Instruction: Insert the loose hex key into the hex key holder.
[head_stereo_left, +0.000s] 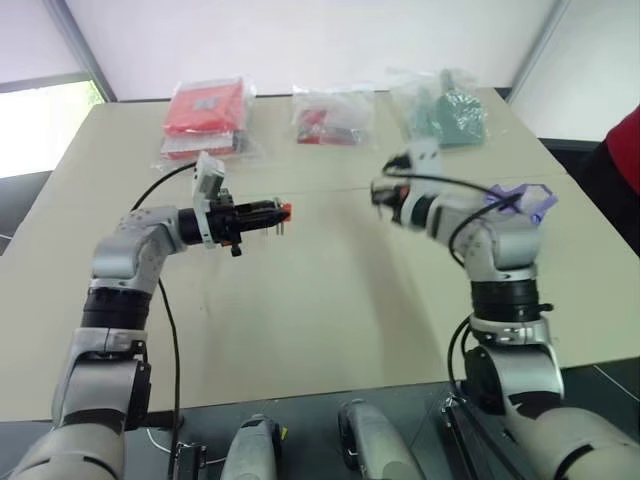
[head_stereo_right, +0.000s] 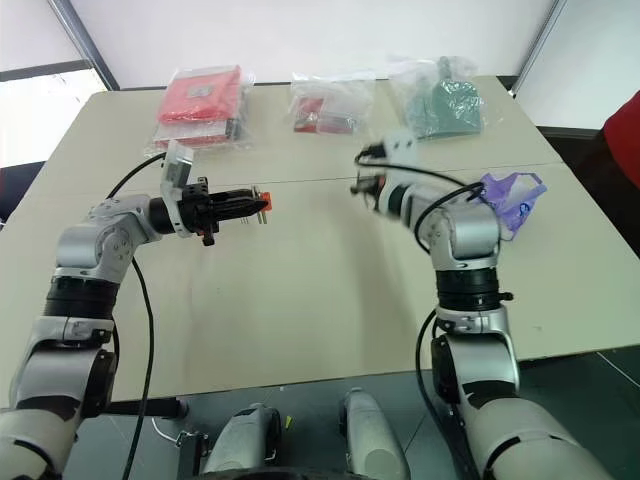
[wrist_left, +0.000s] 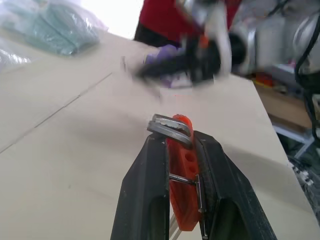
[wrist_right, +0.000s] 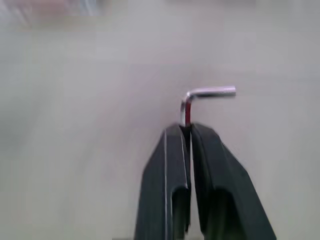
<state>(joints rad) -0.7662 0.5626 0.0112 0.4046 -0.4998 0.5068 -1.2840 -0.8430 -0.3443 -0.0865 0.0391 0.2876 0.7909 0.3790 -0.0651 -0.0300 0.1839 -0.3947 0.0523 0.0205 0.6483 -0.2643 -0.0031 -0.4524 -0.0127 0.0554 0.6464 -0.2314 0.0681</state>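
Orange-red plastic block, the hex key holder (wrist_left: 182, 195), sits clamped betw. the two black fingers of the left gripper (wrist_left: 181, 150). Jaws closed tight on it, both pads touching the block's sides. Grey keys stick out of the block; a bent silver end shows at its tip, just past the fingertips. From the head views the left gripper is held above the tan table (head_stereo_left: 330, 300), pointing toward the robot's right, holder at its tip facing the other arm.

Right gripper (wrist_right: 186, 131) is closed narrow, nearly no gap, pinching the loose hex key (wrist_right: 205, 96) by its straight shaft. The bent part rises past the fingertips and turns off sideways. Key is off the table, in the air. Right gripper points toward the left one; the two are apart, w/ bare table below the gap.

At the table's far edge: a red packet (head_stereo_left: 205, 110), a clear bag w/ red parts (head_stereo_left: 330, 118), a bag w/ green contents (head_stereo_left: 445, 115). Purple bag (head_stereo_right: 512, 195) lies near the right arm.
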